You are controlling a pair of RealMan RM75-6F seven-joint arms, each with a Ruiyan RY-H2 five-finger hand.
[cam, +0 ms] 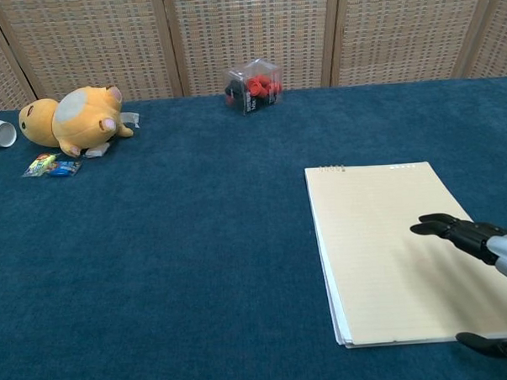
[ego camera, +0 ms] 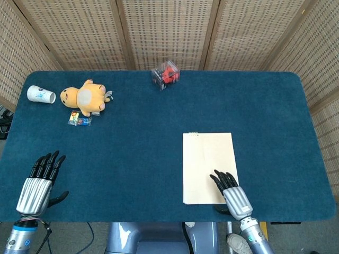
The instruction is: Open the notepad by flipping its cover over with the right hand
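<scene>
The cream notepad (ego camera: 207, 165) (cam: 399, 244) lies flat and closed on the blue table, right of centre, binding at its far edge. My right hand (ego camera: 231, 194) (cam: 484, 256) hovers over the notepad's near right corner, fingers (cam: 440, 226) stretched out and apart, thumb off the near edge, holding nothing. My left hand (ego camera: 38, 182) hovers over the near left of the table, fingers spread, empty; the chest view does not show it.
A yellow plush toy (ego camera: 85, 97) (cam: 69, 119), a white paper cup (ego camera: 41, 94) on its side and a small colourful packet (ego camera: 79, 120) sit at the far left. A clear box of red pieces (ego camera: 165, 74) (cam: 253, 85) stands at the far middle.
</scene>
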